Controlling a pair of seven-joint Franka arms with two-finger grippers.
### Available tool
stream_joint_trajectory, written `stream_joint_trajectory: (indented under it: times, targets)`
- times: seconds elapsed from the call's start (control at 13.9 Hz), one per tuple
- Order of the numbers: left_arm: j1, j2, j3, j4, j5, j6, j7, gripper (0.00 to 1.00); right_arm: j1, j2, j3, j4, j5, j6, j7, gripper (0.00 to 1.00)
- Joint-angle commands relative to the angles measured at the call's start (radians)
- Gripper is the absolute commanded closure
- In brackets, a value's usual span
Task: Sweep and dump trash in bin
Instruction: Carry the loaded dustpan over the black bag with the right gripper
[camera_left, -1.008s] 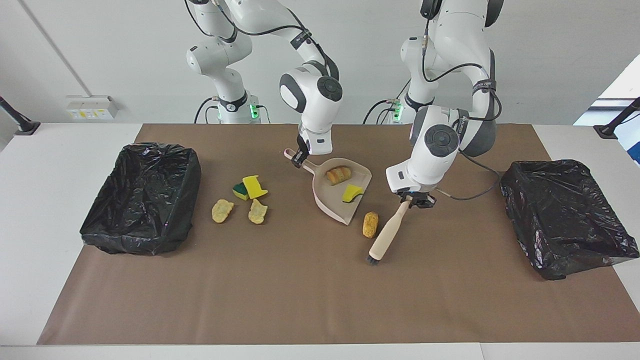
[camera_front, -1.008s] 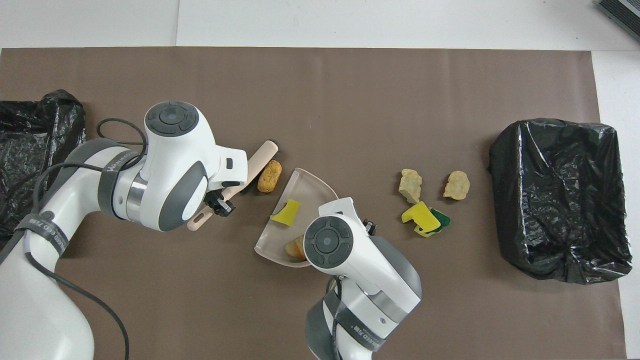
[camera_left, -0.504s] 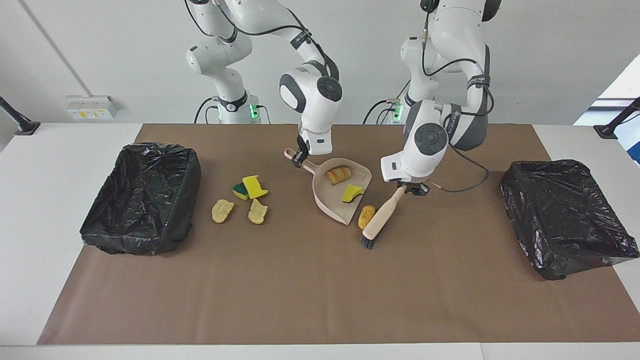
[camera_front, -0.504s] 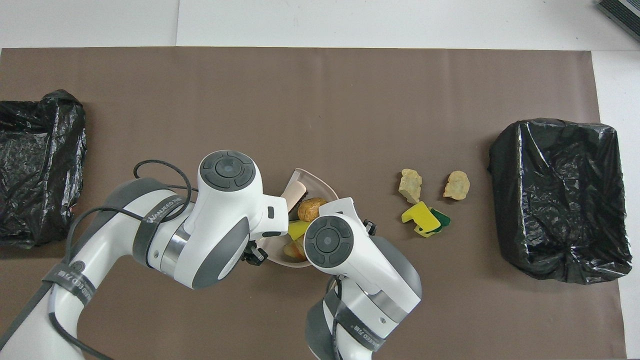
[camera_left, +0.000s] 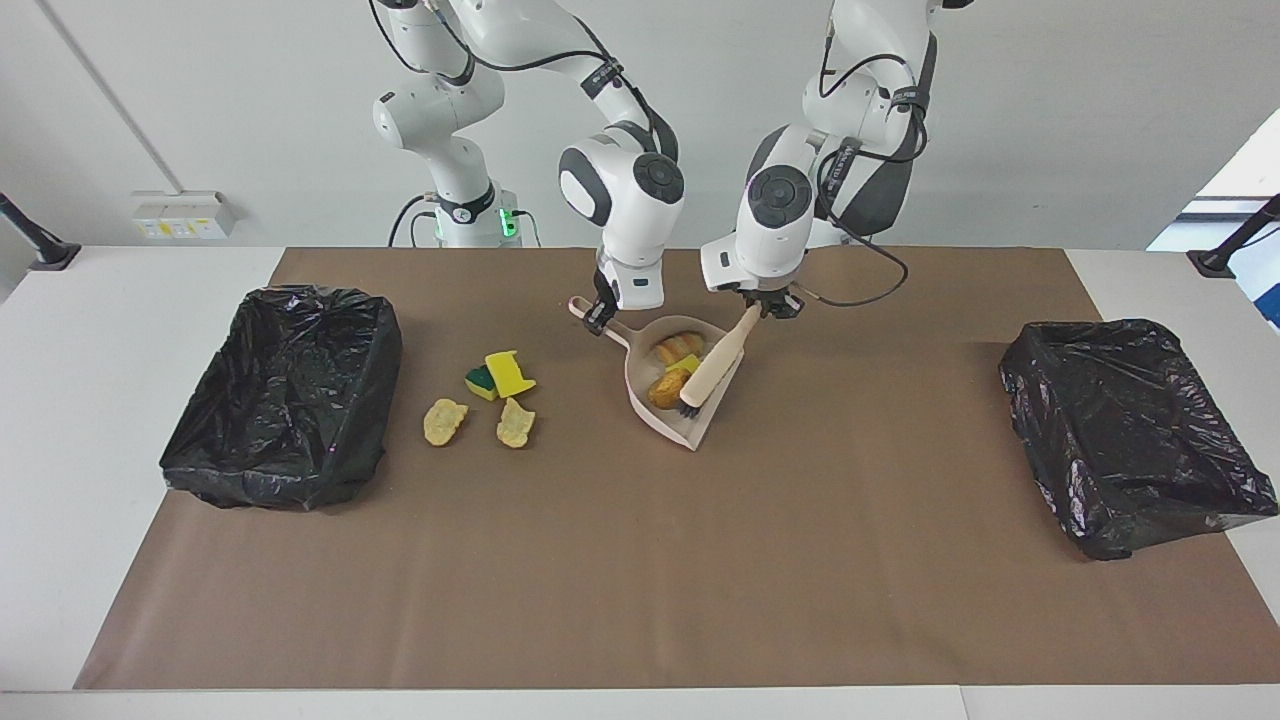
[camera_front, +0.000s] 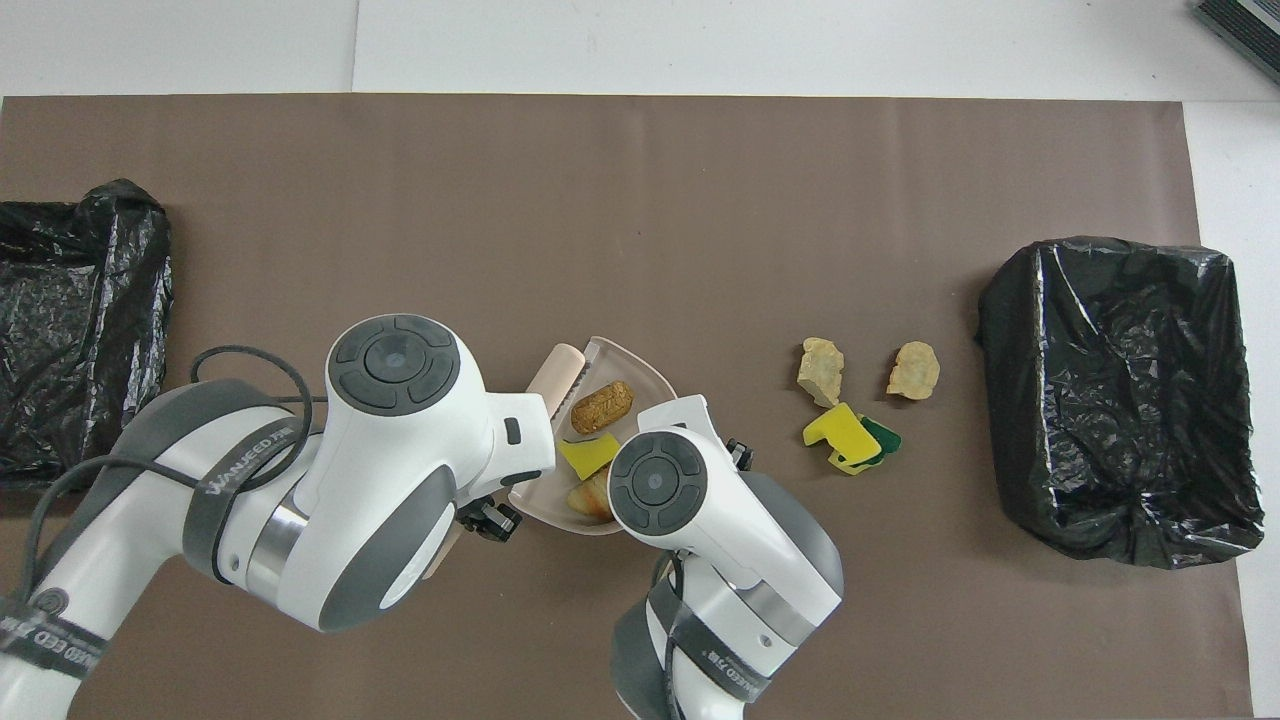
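My right gripper (camera_left: 598, 318) is shut on the handle of the beige dustpan (camera_left: 686, 427), which rests on the brown mat. My left gripper (camera_left: 762, 305) is shut on the wooden brush (camera_left: 715, 362), whose bristles are lifted above the pan. Three pieces of trash lie in the pan: a bread chunk (camera_left: 678, 346), a yellow sponge piece (camera_front: 588, 454) and a brown chunk (camera_front: 601, 406). On the mat toward the right arm's end lie a yellow-and-green sponge (camera_left: 500, 375) and two tan chunks (camera_left: 444, 421) (camera_left: 516, 422).
A black-lined bin (camera_left: 285, 395) stands at the right arm's end of the table, close to the loose scraps. A second black-lined bin (camera_left: 1135, 430) stands at the left arm's end. The brown mat (camera_left: 640, 570) covers the table.
My left gripper swept the brush toward the right arm's end, pushing the brown chunk off the mat into the dustpan. The yellow sponge slid deeper in. The dustpan and right gripper stayed put.
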Motion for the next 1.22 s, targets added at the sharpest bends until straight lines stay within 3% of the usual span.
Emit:
stream_joint_trajectory:
  times: [0.0, 0.29, 0.5, 0.79, 0.94, 1.15]
  targets:
    - [0.011, -0.090, 0.004, -0.077, -0.012, 0.002, -0.014, 1.00, -0.006, -0.007, 0.002, 0.005, 0.006, -0.005, -0.033, 1.00]
    - [0.017, -0.125, 0.004, -0.102, -0.012, -0.032, -0.277, 1.00, -0.020, -0.065, 0.000, 0.005, 0.006, -0.008, -0.062, 1.00]
    - [0.007, -0.158, 0.004, -0.155, -0.012, -0.012, -0.358, 1.00, -0.078, -0.133, 0.002, 0.000, 0.006, -0.008, -0.151, 1.00]
    - [-0.014, -0.231, -0.006, -0.268, -0.012, 0.077, -0.535, 1.00, -0.163, -0.208, 0.000, 0.003, 0.008, -0.040, -0.238, 1.00]
    - [-0.066, -0.260, -0.008, -0.329, -0.012, 0.129, -0.633, 1.00, -0.210, -0.251, -0.007, 0.008, 0.034, -0.072, -0.298, 1.00]
    - [-0.201, -0.248, -0.009, -0.391, -0.018, 0.230, -0.780, 1.00, -0.379, -0.293, -0.012, 0.066, 0.097, -0.152, -0.505, 1.00]
